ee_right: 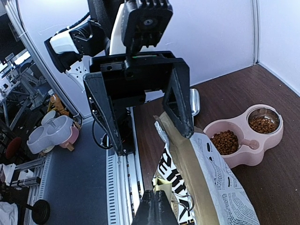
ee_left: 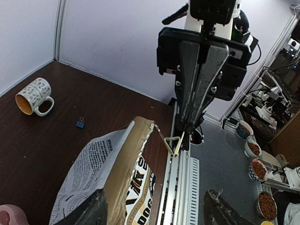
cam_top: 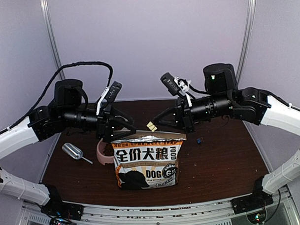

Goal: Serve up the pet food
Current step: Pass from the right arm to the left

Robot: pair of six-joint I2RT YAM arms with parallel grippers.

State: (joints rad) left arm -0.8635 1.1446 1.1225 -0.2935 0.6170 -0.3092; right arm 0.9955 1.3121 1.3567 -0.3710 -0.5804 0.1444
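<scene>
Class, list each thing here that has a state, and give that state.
left gripper, open at the bag's top
right gripper, shut on the gold clip
dog-food bag, upright
pink double bowl, kibble in both cups
mug, on its side
scoop, lying flat

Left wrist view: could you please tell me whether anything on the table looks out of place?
The white patterned ceramic mug with a yellow inside seems to lie on its side near the table's far corner, and a small blue binder clip lies loose on the dark brown table beside it.
</scene>
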